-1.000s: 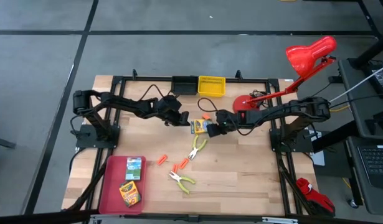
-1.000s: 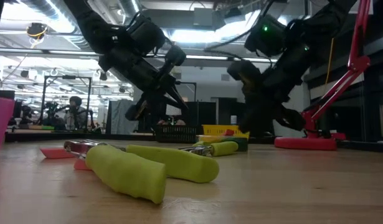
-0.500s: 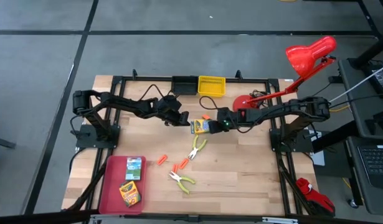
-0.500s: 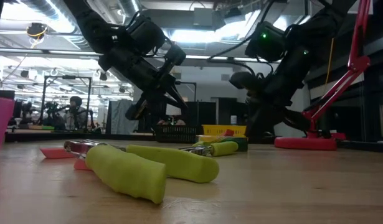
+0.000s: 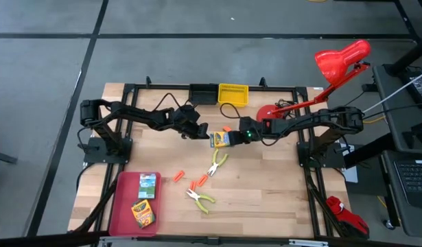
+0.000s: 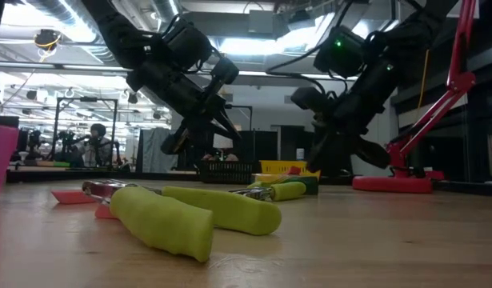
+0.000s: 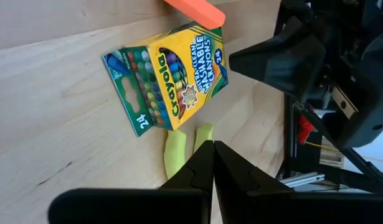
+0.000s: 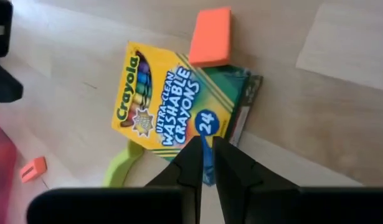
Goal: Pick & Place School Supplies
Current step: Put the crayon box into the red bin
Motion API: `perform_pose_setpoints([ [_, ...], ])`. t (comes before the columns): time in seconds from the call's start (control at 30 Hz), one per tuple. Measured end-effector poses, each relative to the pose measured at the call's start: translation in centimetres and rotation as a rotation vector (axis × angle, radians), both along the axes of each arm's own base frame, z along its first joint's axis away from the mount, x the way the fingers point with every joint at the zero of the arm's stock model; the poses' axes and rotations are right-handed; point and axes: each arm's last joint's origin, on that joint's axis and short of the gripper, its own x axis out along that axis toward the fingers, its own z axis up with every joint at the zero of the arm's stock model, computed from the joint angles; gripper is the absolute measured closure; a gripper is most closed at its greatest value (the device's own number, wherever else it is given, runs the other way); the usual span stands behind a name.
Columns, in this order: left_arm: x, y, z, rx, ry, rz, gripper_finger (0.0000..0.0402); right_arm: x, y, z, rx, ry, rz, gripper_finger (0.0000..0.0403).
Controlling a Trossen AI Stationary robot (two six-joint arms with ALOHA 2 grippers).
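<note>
One yellow-and-green crayon box (image 5: 220, 139) lies flat on the table between both grippers, also seen in the left wrist view (image 7: 166, 78) and right wrist view (image 8: 172, 106). An orange piece (image 8: 210, 37) lies against its far side. My left gripper (image 5: 201, 132), shut, hovers just left of the box. My right gripper (image 5: 239, 136), shut, hovers over the box's right end. One more crayon box and a small blue-green-and-white box lie in the red tray (image 5: 121, 206). Two green-handled tools (image 5: 217, 163) (image 5: 200, 199) and several orange pieces (image 5: 178, 177) lie on the table nearer me.
A black bin (image 5: 203, 93) and a yellow bin (image 5: 232, 94) sit at the far edge. A red lamp's base (image 5: 269, 113) stands behind my right arm. In the low view the green tool handles (image 6: 190, 212) lie close to the near edge.
My right gripper has moved a little toward the table's far side. The box and my left gripper have stayed put.
</note>
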Motion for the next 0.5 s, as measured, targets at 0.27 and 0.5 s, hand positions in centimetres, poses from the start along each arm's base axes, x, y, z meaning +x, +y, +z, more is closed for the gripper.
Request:
perform_pose_setpoints([
  [0.27, 0.0, 0.0, 0.0, -0.007, 0.001, -0.008, 0.0398, 0.1, -0.3, -0.9, 0.018, 0.027, 0.005, 0.0364],
  [0.5, 0.0, 0.0, 0.0, -0.016, 0.006, -0.003, 0.0398, 0.2, -0.2, -1.4, 0.030, 0.054, 0.000, 0.0364],
])
